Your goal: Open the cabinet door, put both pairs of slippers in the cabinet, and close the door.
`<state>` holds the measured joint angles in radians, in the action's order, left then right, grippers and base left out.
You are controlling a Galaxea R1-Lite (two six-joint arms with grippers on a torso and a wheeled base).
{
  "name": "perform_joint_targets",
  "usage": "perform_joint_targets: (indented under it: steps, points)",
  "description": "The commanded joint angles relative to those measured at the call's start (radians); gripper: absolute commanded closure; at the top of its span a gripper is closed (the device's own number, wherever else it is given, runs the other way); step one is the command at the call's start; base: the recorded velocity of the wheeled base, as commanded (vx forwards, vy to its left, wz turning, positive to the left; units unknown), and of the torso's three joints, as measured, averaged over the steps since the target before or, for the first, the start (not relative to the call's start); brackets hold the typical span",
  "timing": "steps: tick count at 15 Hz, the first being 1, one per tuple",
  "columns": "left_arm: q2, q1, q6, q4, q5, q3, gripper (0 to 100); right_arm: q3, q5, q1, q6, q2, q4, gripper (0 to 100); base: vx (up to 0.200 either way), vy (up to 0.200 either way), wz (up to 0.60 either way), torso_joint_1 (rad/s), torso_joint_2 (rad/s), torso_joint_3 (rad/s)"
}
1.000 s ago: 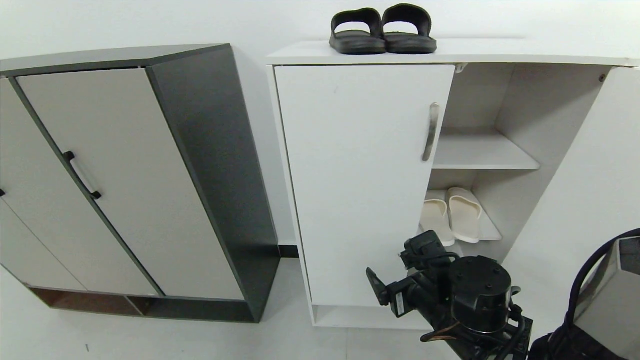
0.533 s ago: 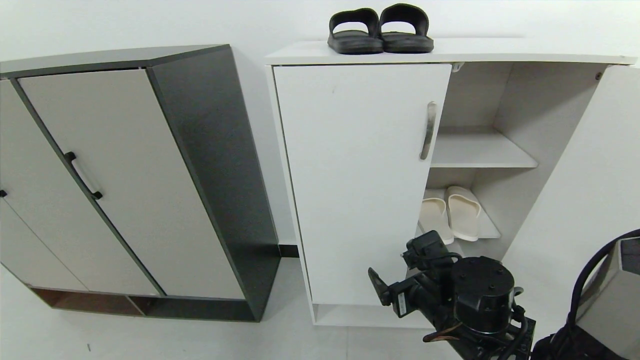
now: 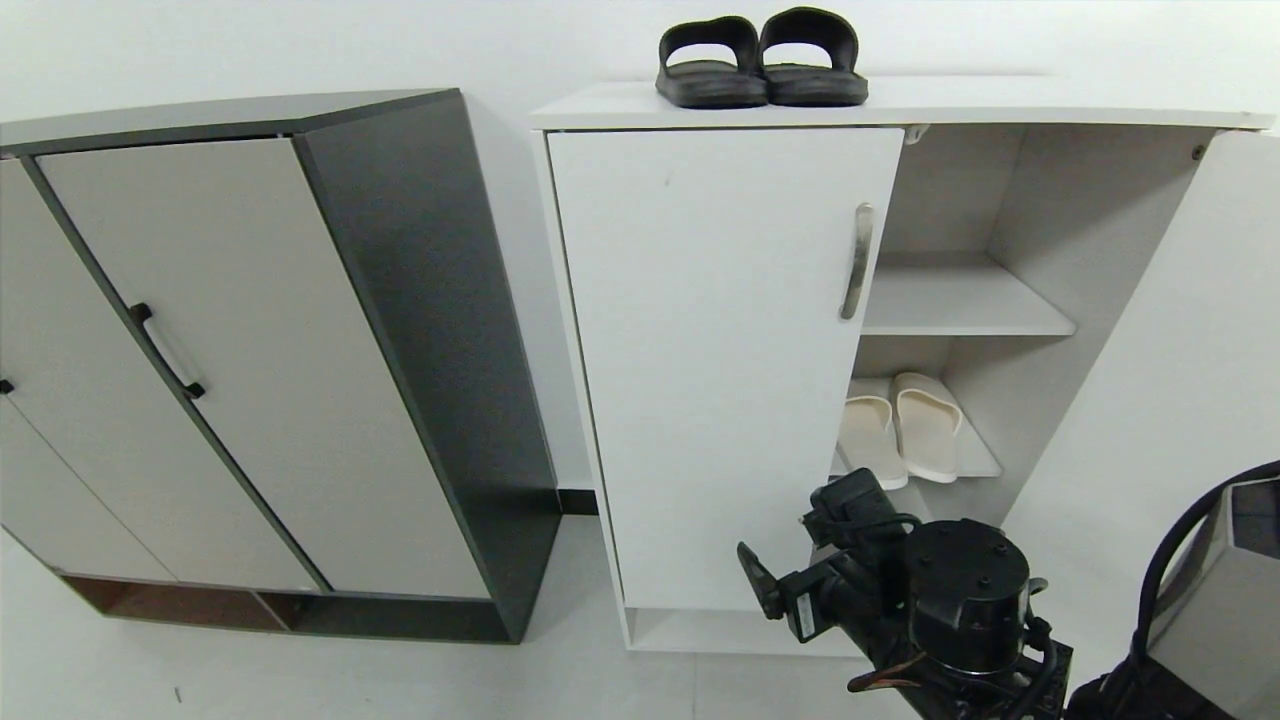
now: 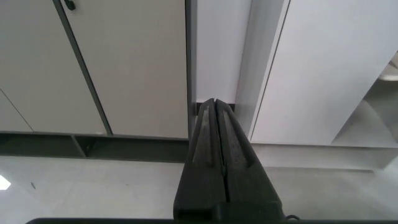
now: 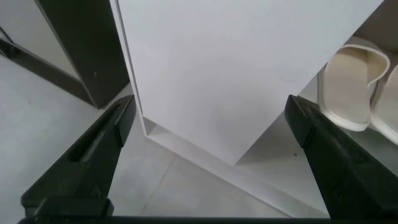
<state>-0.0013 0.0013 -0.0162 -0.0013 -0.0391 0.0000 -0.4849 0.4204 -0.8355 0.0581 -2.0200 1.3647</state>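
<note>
White cabinet (image 3: 1000,100) stands against the wall. Its right-hand door (image 3: 1180,400) is swung open and its left-hand door (image 3: 710,360) is shut, with a metal handle (image 3: 857,262) upright near the inner edge.

Black slippers (image 3: 762,60) sit as a pair on the cabinet's top, side by side.

Cream slippers (image 3: 905,425) lie on the lower shelf (image 3: 980,462) inside the open half. The shut door's edge hides part of one, so we cannot say whether the two touch.

Right gripper (image 5: 210,104) hangs low before the shut door's bottom corner, fingers spread wide, nothing between them.

We find the left gripper (image 4: 214,109) low as well, fingers pressed together and holding nothing. It points at the gap between the white cabinet and the grey cabinet (image 3: 250,350) beside it.
</note>
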Motion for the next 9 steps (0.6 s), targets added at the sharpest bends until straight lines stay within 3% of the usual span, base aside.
perform_joint_targets:
  steps: [1,5,9]
  points:
    - [0.001,0.0,-0.001,0.0,-0.001,0.0,100,0.0,0.001,0.0,0.002,-0.009,0.001,0,0.0,0.0,0.0,0.0,0.0,0.0]
    - [0.001,0.0,-0.001,0.0,-0.002,0.0,100,0.009,0.003,0.0,0.003,-0.009,0.001,0,0.0,0.0,0.0,0.002,-0.05,-0.048]
    - [0.001,0.0,-0.001,0.0,-0.002,0.0,100,0.015,0.003,0.0,0.008,-0.009,0.001,0,0.0,0.0,0.0,0.03,-0.28,-0.339]
